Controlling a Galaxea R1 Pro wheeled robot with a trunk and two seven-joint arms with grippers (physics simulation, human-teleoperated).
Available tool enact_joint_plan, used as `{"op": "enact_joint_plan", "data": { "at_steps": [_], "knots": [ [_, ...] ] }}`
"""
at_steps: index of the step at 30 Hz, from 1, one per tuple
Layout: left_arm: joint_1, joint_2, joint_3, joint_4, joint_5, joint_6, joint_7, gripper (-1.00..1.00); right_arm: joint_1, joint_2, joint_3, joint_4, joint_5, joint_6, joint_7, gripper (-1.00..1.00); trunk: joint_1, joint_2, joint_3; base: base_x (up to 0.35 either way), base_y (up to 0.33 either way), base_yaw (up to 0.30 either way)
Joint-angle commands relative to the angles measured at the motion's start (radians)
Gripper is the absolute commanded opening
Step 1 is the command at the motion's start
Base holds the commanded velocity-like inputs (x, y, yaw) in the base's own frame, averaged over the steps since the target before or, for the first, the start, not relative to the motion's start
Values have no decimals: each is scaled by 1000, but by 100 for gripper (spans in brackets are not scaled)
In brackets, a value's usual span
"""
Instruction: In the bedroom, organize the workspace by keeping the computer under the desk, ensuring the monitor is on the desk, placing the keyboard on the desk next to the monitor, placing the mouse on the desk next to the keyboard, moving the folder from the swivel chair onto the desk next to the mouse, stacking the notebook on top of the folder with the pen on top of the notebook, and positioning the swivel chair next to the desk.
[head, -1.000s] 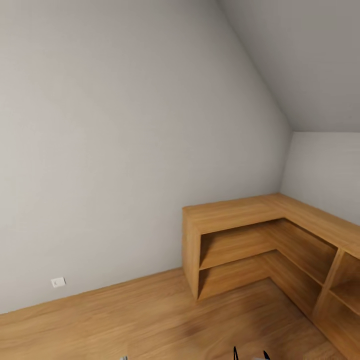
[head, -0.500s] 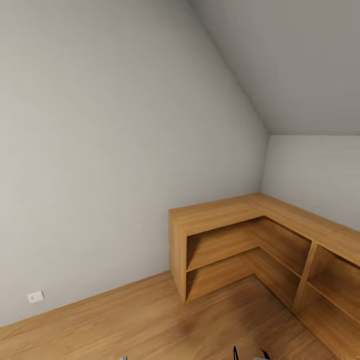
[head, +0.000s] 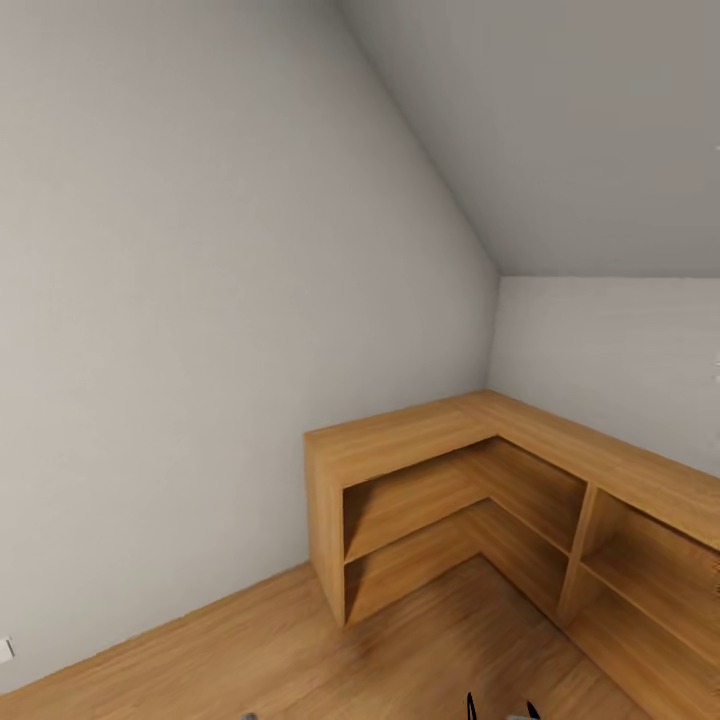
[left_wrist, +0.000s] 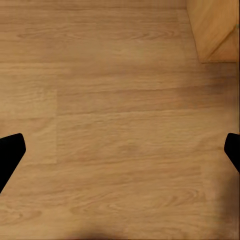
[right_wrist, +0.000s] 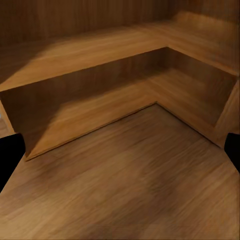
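Corner of the bedroom: grey wall (head: 200, 300), sloped ceiling (head: 560, 130), wood floor (head: 250, 660). A low L-shaped wooden shelf unit (head: 420, 440) sits in the corner, open shelves, nothing on them. Desk, chair, folder and the other task things: not visible here, can't place them.

Left gripper (left_wrist: 120, 150): fingertips (left_wrist: 10, 150) black at both edges of the wrist view, spread wide, nothing between them, floor below, corner of the shelf unit near. Right gripper (right_wrist: 120, 152): fingertips (right_wrist: 9, 152) likewise at both edges, wide apart, empty, pointing at the shelf unit's lower compartment and the floor in front of it. In the head view, dark tips (head: 500, 708) at the floor edge in front of the shelf unit.
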Motion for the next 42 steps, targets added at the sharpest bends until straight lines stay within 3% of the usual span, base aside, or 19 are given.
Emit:
{"op": "enact_joint_plan", "data": {
  "at_steps": [1, 14, 32, 42],
  "knots": [
    [-1, 1, -9, -2, 5, -3, 7, 100, -1, 0, 9, 1, -8, -3, -3, 100, 1, -1, 0, 325, 0, -212],
    [-1, 0, -9, -2, 5, -2, 7, 100, -1, 0, 9, 1, -8, -3, 0, 100, 1, -1, 16, 311, -87, -213],
    [-1, 0, -10, -2, 5, -2, 7, 100, -1, 0, 9, 1, -8, -3, 1, 100, 1, -1, 39, 19, -9, -215],
    [-1, 0, -10, -2, 5, -2, 7, 100, -1, 4, 11, 1, -8, -1, 1, 100, 1, -1, 48, 218, 72, -160]
  ]
}}
